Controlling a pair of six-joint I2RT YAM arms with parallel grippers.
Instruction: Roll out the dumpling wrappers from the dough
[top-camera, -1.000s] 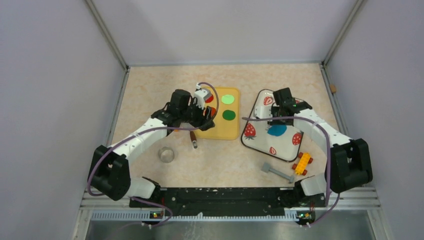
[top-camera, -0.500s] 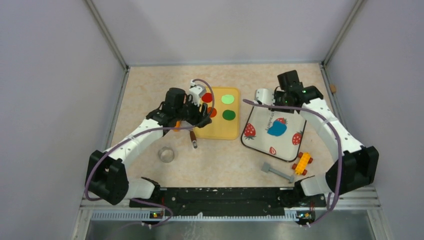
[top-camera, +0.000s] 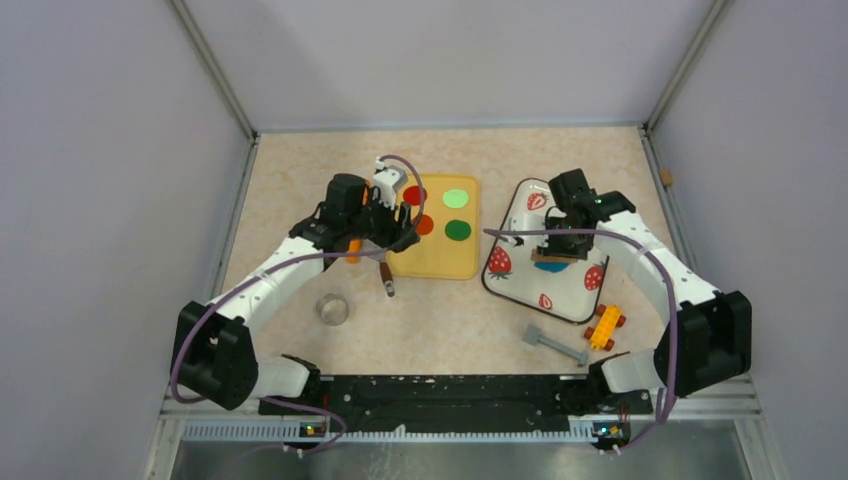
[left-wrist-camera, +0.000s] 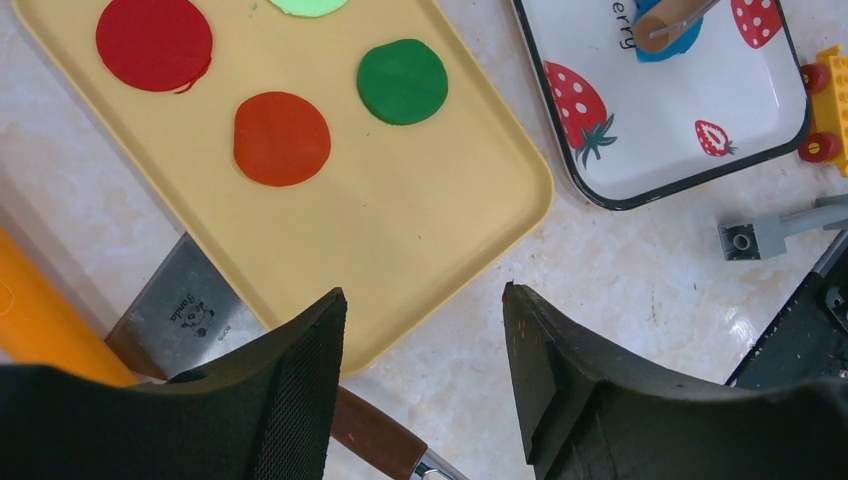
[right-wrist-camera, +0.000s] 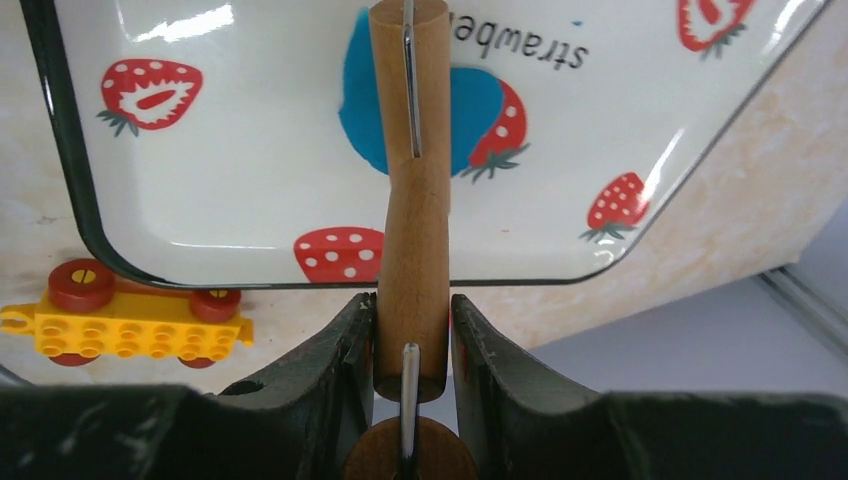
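Dough (right-wrist-camera: 474, 98) lies as a flat, uneven blue patch near the middle of the white strawberry plate (right-wrist-camera: 62, 180), which sits on the table to the right of the yellow tray (left-wrist-camera: 430, 230). We see the right gripper (right-wrist-camera: 410, 300) over the middle of that plate, its fingers (right-wrist-camera: 330, 370) clamped on either side of the handle of a wooden roller (right-wrist-camera: 410, 230). The roller reaches out across the plate and its far end lies over the dough, covering the middle of the patch. We cannot tell whether it presses on the clay. Just beside the plate's near rim stands a yellow toy car (right-wrist-camera: 125, 322) with red wheels, and a grey brick (top-camera: 553, 344) lies near it on the table.

The left gripper (left-wrist-camera: 424, 295) hovers over the left edge of the tray. Its fingers (left-wrist-camera: 290, 390) stand well apart, and we see only tray, table and a brown handle between them. On the tray we count four flat round discs: a red disc (left-wrist-camera: 154, 42), an orange-red disc (left-wrist-camera: 281, 138), a dark green disc (left-wrist-camera: 402, 81) and a pale green disc (left-wrist-camera: 308, 5) cut off by the edge of the left wrist view. A metal blade (left-wrist-camera: 185, 310) with a brown handle lies against the tray's edge, with an orange object (left-wrist-camera: 40, 330) just beside it. A metal cup (top-camera: 333, 309) stands apart, nearer the arm bases.
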